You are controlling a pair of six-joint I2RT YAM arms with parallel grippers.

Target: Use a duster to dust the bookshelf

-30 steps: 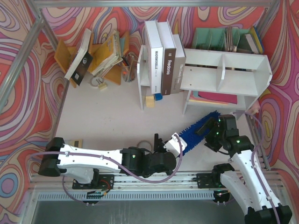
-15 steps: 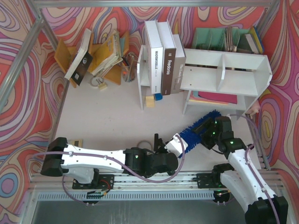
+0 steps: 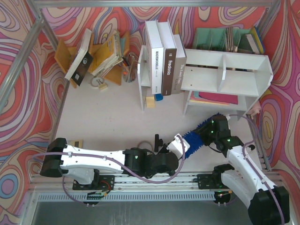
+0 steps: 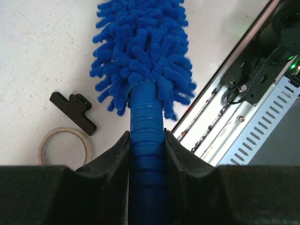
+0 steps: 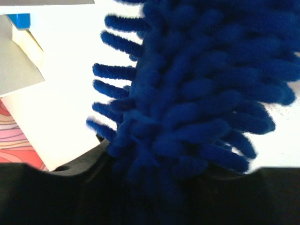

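Note:
The blue fluffy duster [image 3: 194, 137] lies slantwise just in front of the white bookshelf [image 3: 243, 61], low over the table. My left gripper [image 3: 179, 146] is shut on its slim blue ribbed handle [image 4: 146, 140], and the fluffy head [image 4: 143, 47] sticks out past the fingers. My right gripper [image 3: 211, 129] sits around the middle of the head, below the shelf's legs. In the right wrist view the blue fluff [image 5: 197, 93] fills the space between the jaws, which are closed in on it; the fingertips are buried in the fluff.
A black binder clip [image 4: 73, 110] and a tape ring [image 4: 65, 145] lie left of the handle. The metal base rail [image 4: 243, 117] runs close on the right. Tall books [image 3: 161, 56] stand left of the shelf, a teal organizer [image 3: 220, 37] behind it, a yellow book rack [image 3: 93, 54] far left.
My right gripper moved left and forward onto the duster's head and closed in on the fluff. The duster's far end dropped lower and shifted slightly; the left grip on the handle is unchanged.

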